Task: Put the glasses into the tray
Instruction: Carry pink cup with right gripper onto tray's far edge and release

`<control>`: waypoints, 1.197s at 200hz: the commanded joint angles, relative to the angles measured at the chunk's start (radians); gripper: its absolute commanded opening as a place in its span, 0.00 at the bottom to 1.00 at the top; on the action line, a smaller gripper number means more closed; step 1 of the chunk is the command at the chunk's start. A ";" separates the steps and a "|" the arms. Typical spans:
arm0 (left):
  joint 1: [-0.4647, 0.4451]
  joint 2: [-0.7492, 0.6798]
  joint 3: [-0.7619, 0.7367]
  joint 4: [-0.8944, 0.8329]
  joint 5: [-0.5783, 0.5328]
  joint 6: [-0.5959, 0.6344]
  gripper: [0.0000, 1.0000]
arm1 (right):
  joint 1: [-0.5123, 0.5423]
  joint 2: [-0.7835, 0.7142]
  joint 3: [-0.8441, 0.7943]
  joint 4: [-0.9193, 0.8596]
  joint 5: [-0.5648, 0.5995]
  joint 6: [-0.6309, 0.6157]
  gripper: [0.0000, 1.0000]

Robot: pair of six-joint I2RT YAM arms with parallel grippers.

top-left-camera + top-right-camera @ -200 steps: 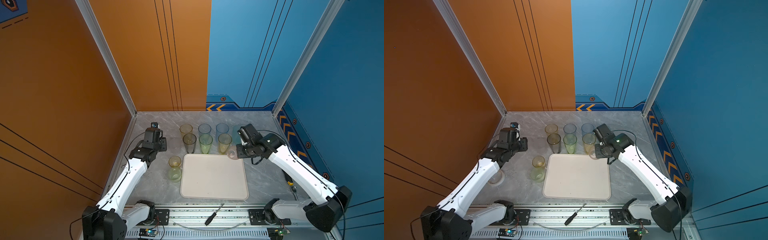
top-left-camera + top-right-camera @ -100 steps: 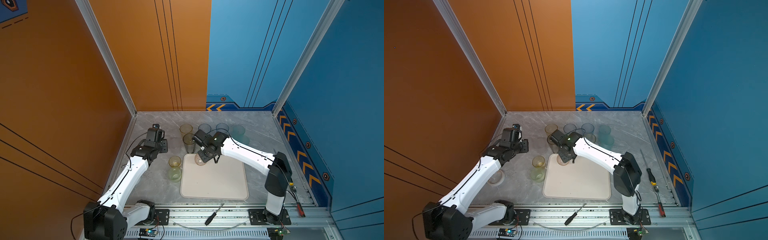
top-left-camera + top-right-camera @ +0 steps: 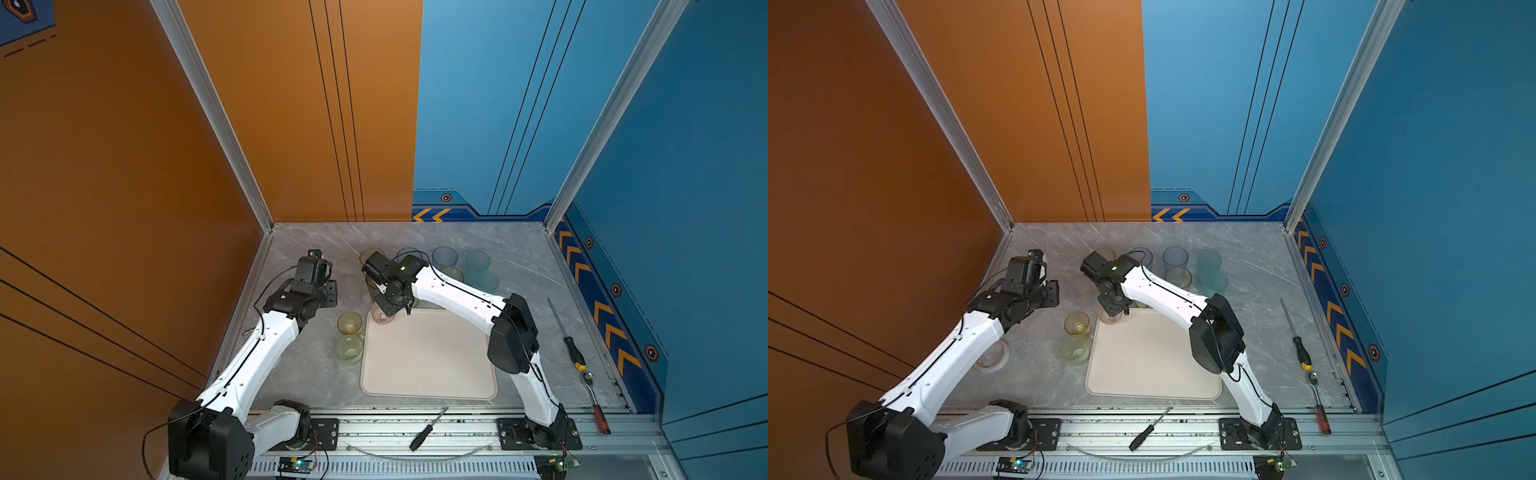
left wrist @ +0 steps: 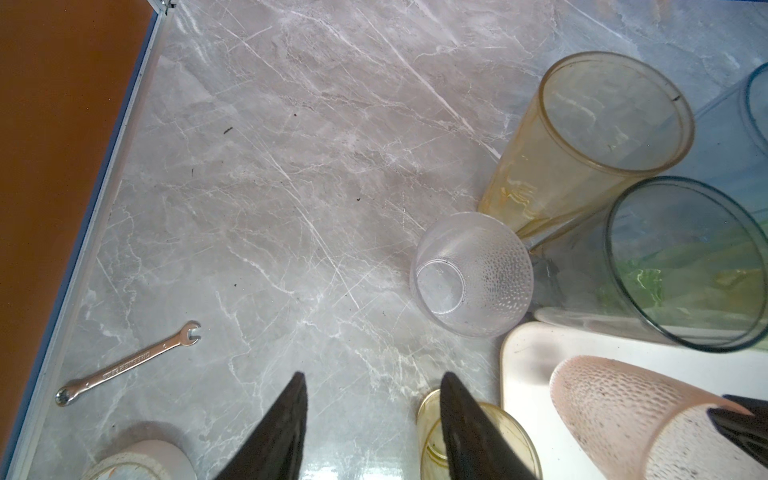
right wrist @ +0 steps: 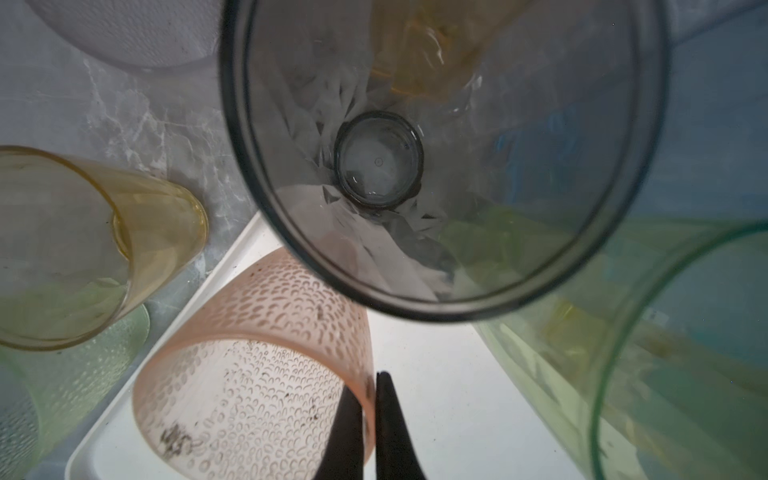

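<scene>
Tray (image 3: 428, 357) action at its far left corner: right tool (image 5: 368, 386) is clamped on the pink glass (image 5: 257, 374) by the rim, glass tilted over that corner. Left tool (image 4: 372, 376) hangs with jaws apart and empty above the surface (image 4: 270, 208), near a yellow glass (image 3: 350, 323). Other glasses (image 3: 444, 257) crowd the surface behind the tray.

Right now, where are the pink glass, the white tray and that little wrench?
pink glass (image 5: 257, 299): right wrist view, on its dimpled outer wall.
tray (image 3: 428, 361): in a top view, on the bare floor of it.
wrench (image 4: 126, 365): left wrist view, on the middle of its shaft.
</scene>
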 commanded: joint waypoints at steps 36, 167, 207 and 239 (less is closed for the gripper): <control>-0.006 0.018 0.045 -0.039 0.022 -0.003 0.53 | 0.001 0.070 0.095 -0.097 -0.030 -0.039 0.00; -0.002 0.022 0.051 -0.063 0.048 0.009 0.54 | -0.022 0.138 0.166 -0.117 -0.054 -0.045 0.20; -0.003 0.021 0.054 -0.076 0.055 0.009 0.54 | -0.027 0.132 0.166 -0.117 -0.050 -0.044 0.27; -0.004 0.018 0.045 -0.084 0.053 0.003 0.51 | -0.028 0.099 0.162 -0.117 -0.036 -0.048 0.33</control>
